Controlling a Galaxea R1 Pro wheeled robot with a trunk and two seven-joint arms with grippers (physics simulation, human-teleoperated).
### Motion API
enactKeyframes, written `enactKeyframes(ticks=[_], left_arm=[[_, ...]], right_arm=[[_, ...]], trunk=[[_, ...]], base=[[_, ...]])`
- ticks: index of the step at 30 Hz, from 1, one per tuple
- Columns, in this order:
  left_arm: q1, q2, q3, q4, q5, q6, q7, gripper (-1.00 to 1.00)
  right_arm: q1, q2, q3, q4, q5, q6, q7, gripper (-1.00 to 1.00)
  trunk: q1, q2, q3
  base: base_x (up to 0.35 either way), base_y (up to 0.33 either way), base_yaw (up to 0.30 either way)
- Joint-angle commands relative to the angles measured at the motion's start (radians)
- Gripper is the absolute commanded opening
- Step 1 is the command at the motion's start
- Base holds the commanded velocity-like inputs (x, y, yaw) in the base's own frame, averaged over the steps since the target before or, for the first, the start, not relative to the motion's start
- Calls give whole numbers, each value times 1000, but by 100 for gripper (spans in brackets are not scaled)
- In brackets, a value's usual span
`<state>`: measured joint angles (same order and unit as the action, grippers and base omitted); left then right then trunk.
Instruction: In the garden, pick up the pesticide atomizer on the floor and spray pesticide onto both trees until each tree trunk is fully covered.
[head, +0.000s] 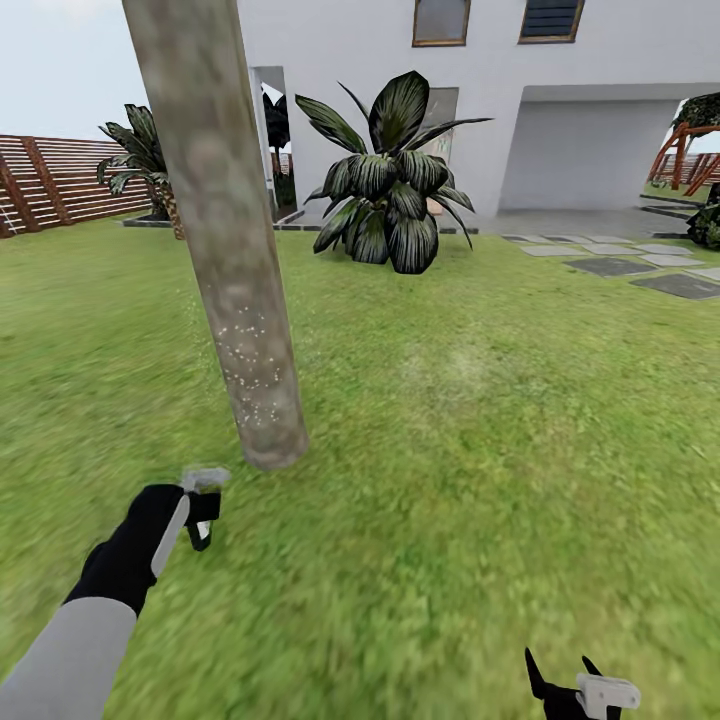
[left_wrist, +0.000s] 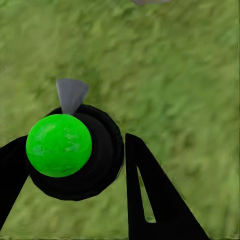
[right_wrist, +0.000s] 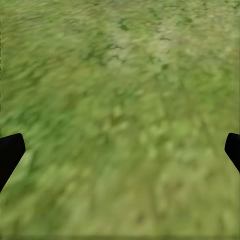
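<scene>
Green lawn runs to a white house. The left end effector (head: 200, 520), clamped on the pesticide atomizer (left_wrist: 75, 155), sits just short of the tree trunk (head: 235, 290), which rises ahead and slightly right. The right end effector (head: 563, 672) hangs open, farther off.

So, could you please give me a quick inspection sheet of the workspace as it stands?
Surface: green lawn; paving slabs far right.
Job's things: tree trunk leaning, pale specks on its lower part; black atomizer, green cap showing, held between the fingers.
Clutter: nothing seen.
Grippers: left gripper shut on the atomizer near the trunk base; right gripper open over grass.
Cables: nothing seen.
Surroundings: white house, broad-leaf plant, slat fence.
</scene>
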<state>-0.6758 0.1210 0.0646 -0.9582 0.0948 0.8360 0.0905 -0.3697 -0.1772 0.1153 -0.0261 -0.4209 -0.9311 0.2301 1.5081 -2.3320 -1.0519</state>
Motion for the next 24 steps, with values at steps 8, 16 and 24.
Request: enactKeyframes(ticks=[8,16,24], left_arm=[[67,-12,2,1,-2,-74,3,-100],[82,-14,48,1,-3,-138,22,-100],[82,-24,64,19,3,-144,26,-100]], right_arm=[[0,1,0,0,-1,0,0,100],[0,-1,0,0,-1,1,0,100],[0,-1,-1,0,-1,1,0,100]], trunk=[[0,0,0],[0,0,0],[0,0,0]], base=[[11,-136,0],[133,-269,0],[138,-270,0]])
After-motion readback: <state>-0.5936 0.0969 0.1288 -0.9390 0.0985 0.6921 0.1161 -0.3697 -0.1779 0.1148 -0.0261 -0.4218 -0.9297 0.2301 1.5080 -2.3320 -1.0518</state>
